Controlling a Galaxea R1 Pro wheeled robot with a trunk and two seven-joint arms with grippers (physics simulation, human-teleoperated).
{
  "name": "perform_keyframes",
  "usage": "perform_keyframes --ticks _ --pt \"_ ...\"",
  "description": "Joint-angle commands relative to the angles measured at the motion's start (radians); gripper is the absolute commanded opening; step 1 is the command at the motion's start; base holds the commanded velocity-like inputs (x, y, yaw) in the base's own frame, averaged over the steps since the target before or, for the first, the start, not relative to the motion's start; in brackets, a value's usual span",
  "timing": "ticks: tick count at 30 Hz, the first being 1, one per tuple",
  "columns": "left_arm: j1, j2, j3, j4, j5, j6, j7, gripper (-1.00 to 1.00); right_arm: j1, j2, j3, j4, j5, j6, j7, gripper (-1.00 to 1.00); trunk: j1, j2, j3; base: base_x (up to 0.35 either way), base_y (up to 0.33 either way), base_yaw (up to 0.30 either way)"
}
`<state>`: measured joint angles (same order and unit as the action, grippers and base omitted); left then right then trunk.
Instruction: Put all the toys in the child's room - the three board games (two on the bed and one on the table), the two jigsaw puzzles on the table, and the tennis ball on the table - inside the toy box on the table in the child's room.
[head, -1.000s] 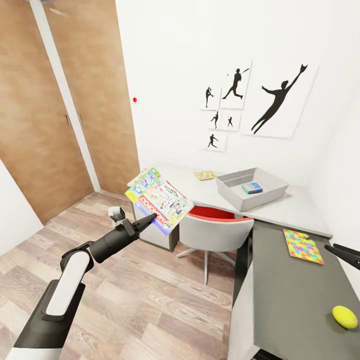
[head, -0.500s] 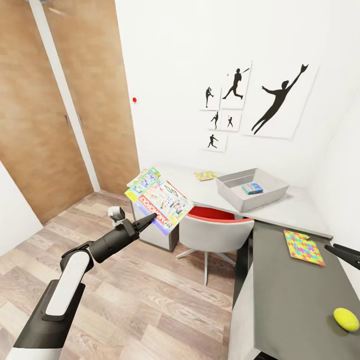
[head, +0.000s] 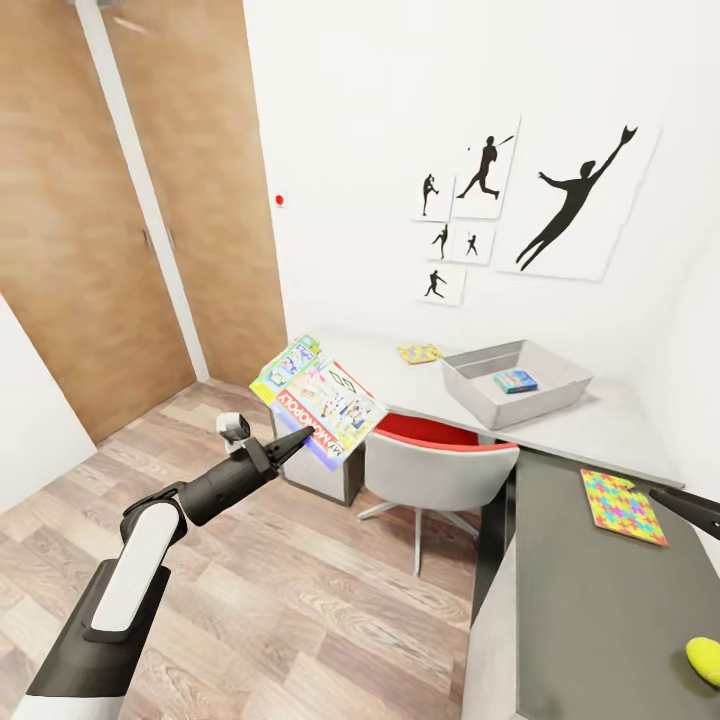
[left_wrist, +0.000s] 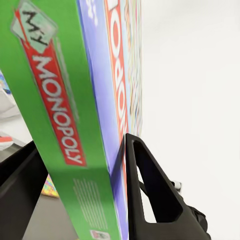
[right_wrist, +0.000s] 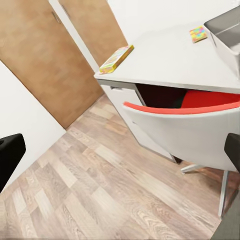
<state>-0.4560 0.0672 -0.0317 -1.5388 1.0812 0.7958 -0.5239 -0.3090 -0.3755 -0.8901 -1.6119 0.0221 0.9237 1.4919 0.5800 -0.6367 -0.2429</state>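
We see the L-shaped table, toy box and two puzzles on top, tennis ball by the near edge

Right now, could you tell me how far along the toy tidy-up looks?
Done: a small blue board game lies inside the toy box. In hand: the left claw grips the Monopoly box, held in the air short of the desk. Left: the Skip-Bo box on the desk corner, two jigsaw puzzles and the tennis ball, all outside the bin.
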Motion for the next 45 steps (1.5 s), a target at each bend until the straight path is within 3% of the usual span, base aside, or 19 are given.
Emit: perform_keyframes --ticks 1,45 --pt "-0.001 0.0 -0.001 0.0 0.005 0.005 0.0 -1.0 -0.001 0.0 -0.001 0.0 0.002 0.01 0.005 1.0 0.0 -0.001 -0.002 0.01 -0.005 0.206" --pt "-0.001 0.0 -0.001 -0.001 0.006 0.005 -0.001 -1.0 -0.001 0.0 0.0 0.0 0.002 0.01 0.004 1.0 0.0 -0.001 -0.002 0.001 -0.001 0.266"
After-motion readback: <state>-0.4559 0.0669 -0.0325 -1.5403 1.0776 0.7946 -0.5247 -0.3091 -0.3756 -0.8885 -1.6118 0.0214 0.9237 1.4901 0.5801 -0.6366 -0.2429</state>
